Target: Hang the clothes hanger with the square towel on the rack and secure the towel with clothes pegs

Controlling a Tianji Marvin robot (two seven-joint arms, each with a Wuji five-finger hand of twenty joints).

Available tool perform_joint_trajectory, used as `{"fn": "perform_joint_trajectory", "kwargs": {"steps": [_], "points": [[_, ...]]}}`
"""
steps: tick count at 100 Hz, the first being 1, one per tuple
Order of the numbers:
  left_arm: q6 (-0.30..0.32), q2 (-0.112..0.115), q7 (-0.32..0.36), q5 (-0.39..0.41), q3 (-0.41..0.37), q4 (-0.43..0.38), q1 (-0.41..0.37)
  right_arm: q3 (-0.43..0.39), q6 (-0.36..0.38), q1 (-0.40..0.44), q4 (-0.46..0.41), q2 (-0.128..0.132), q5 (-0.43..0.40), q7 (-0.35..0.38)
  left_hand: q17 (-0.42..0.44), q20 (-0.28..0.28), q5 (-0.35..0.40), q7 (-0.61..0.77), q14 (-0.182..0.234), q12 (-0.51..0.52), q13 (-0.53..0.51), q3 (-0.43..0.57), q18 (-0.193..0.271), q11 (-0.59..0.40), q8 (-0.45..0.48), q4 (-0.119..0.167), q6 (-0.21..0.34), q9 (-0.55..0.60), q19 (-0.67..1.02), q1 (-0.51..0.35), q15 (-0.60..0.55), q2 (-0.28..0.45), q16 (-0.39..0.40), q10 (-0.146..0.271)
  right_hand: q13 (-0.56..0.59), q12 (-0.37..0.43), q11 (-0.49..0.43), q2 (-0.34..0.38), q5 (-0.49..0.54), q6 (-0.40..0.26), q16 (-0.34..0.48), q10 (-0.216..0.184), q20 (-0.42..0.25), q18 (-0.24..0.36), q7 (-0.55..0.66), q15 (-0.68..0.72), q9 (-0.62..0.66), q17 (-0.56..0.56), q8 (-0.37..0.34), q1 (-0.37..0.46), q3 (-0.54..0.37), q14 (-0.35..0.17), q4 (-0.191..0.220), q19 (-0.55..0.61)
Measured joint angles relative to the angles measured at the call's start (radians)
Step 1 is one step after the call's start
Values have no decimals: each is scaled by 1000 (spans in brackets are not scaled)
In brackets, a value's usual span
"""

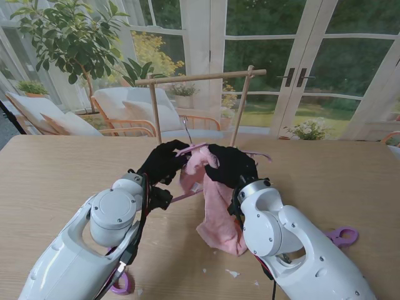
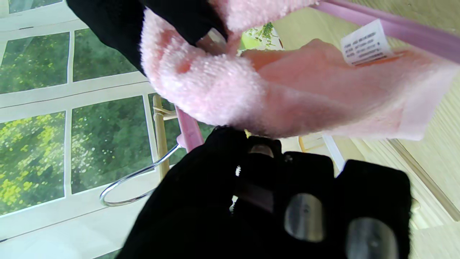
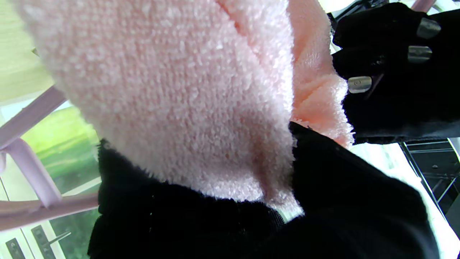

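The pink square towel [image 1: 217,209] hangs bunched over a pink hanger [image 1: 182,197], held above the table between my two black-gloved hands. My left hand [image 1: 162,162] is shut on the hanger near its neck, and the metal hook [image 1: 187,132] points up toward the wooden rack [image 1: 200,77] behind it. The left wrist view shows curled fingers [image 2: 305,212], the hook [image 2: 136,178] and the towel [image 2: 287,93] with its white label. My right hand [image 1: 231,165] is part open at the towel's upper part. Fluffy towel [image 3: 179,93] fills the right wrist view beside a hanger bar [image 3: 32,165].
A purple peg [image 1: 342,236] lies on the table at my right, beside the right forearm. Another purple peg [image 1: 120,284] lies near me under the left forearm. The rack's two uprights stand at the table's far edge. Small white scraps [image 1: 232,273] dot the table.
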State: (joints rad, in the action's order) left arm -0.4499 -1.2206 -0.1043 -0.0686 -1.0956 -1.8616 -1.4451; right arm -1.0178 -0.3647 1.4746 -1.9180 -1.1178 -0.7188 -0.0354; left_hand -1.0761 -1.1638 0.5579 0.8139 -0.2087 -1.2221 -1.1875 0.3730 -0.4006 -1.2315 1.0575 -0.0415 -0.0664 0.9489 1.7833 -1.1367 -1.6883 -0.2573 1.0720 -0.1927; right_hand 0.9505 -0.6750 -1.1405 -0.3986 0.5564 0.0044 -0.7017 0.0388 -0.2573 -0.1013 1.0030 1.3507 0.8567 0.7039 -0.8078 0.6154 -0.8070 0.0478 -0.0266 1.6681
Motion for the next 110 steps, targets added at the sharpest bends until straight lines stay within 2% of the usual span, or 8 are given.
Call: {"fn": "perform_joint_trajectory", "kwargs": {"steps": [23,32,38,53,70,85,100,110], "points": [[-2,-1,-5,-2,9,-20,-5,49,-76,-39,24,-3,-24,-10,0,0,0,0,0,0,0,-4,0,0,0,0,-1,0,0,-2,0,1,0,-1,25,1,6,-23,42,0,9,0,0,-1,-42,0,22,26,165,-3,1,0,-17,8],[0,-1,-6,1,10,-31,-10,66,-103,-58,37,-6,-46,-11,0,0,0,0,0,0,0,-6,0,0,0,1,-5,-1,0,-3,0,1,0,-1,25,-1,6,-32,59,0,10,-6,0,-1,-84,0,22,26,203,-51,-3,0,-17,8],[2,-1,-6,3,10,-37,-14,77,-116,-72,47,-7,-53,-11,0,0,-1,0,0,0,0,-9,0,0,0,19,-11,-1,0,-3,0,1,0,-1,25,-10,7,-31,72,0,10,-8,1,-1,-175,-1,22,26,190,-134,-16,-1,-18,8],[8,-1,-5,4,10,-42,-15,92,-142,-94,58,-7,-84,18,0,0,-1,0,0,0,0,-9,0,0,0,23,-12,-1,0,-3,0,1,0,-1,11,-26,7,-39,64,35,10,-23,1,15,-335,-10,-17,26,133,-276,-8,-7,-18,11],[9,-1,-3,-10,8,-42,-15,97,-142,-100,62,-4,-92,32,0,0,-2,0,0,0,-1,-10,0,0,0,23,-12,-1,0,-3,0,1,0,-1,-2,-34,7,-56,42,38,8,-33,1,39,-372,-11,-30,39,133,-297,29,-20,-18,44],[9,-1,-2,-28,7,-42,-15,101,-135,-101,72,-7,-76,-3,0,0,-2,0,0,0,-1,-10,0,0,0,23,-12,-1,0,-3,0,1,0,-1,11,-33,7,-56,70,38,8,-33,1,41,-383,-12,-24,72,125,-245,9,-20,-18,58],[9,-1,12,-41,2,-43,-16,112,-136,-106,75,-8,-81,-8,0,0,-2,0,0,0,-1,-10,0,-1,0,24,-12,-1,0,-3,0,1,0,-2,14,-3,53,-60,54,48,8,-33,1,45,-504,-26,-16,93,242,-312,12,-21,-18,69],[10,1,20,-48,-1,-48,-18,118,-139,-109,79,-10,-94,-9,0,0,-2,0,0,0,-1,-10,0,-1,0,25,-13,-1,0,-3,0,1,0,-2,15,-1,65,-64,23,76,8,-33,1,60,-574,-27,-40,119,329,-349,99,-32,-18,92]]}}
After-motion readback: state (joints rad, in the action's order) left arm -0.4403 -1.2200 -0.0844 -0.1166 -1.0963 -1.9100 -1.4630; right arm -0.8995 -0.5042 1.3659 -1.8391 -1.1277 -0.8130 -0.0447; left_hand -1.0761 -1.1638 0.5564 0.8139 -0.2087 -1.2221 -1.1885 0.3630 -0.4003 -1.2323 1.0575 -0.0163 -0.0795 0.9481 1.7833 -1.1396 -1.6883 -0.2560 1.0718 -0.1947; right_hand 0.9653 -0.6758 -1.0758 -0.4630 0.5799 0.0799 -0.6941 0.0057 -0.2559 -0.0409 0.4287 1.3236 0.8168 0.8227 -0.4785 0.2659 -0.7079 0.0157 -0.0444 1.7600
